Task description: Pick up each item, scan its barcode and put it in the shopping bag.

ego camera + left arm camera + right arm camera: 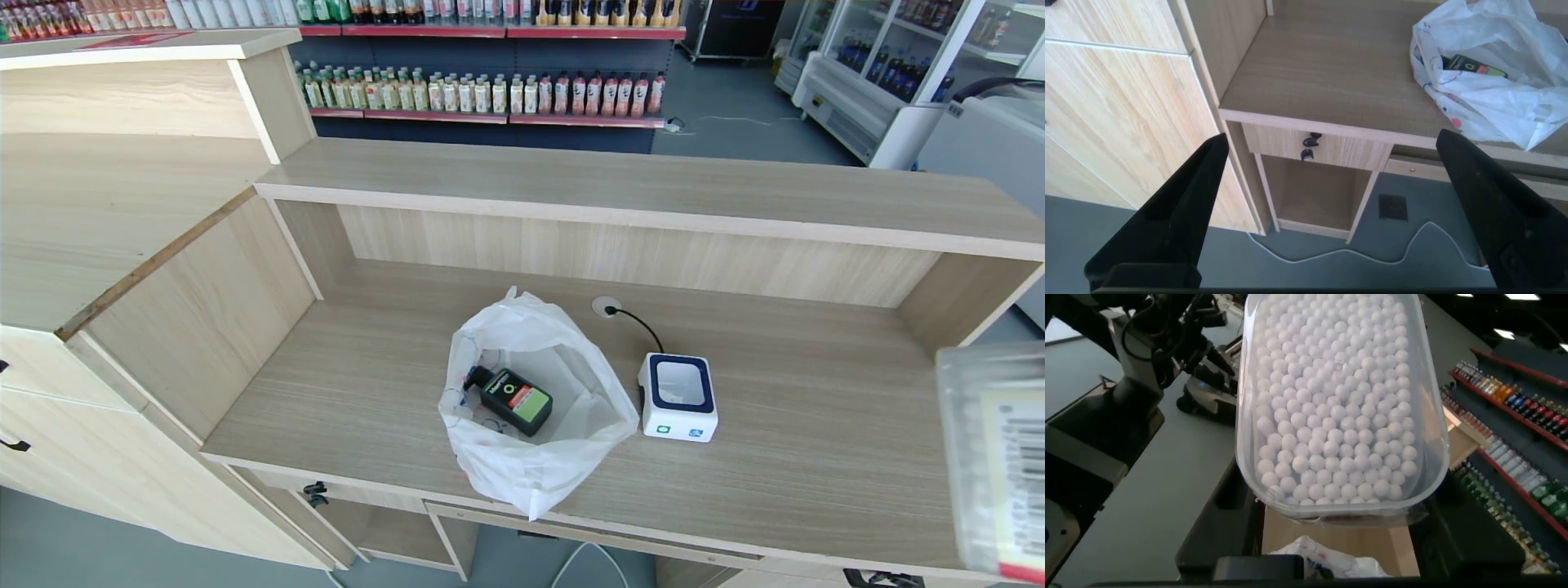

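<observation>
A clear plastic tub of small white balls [1331,400] is held in my right gripper [1339,527], which is shut on its lower end. In the head view the same tub [992,457] hangs at the far right, above the counter's front right corner, its barcode label facing the camera. The white shopping bag [531,457] stands open mid-counter with a dark green bottle [514,400] lying inside. A white scanner [678,396] sits just right of the bag. My left gripper [1327,220] is open and holds nothing, raised in front of the counter, left of the bag [1503,90].
The wooden counter [816,425] has a raised back ledge and a tall side panel [204,318] on the left. The scanner's black cable [637,322] runs to a hole at the back. A drawer with a key [1308,149] sits under the counter's front edge.
</observation>
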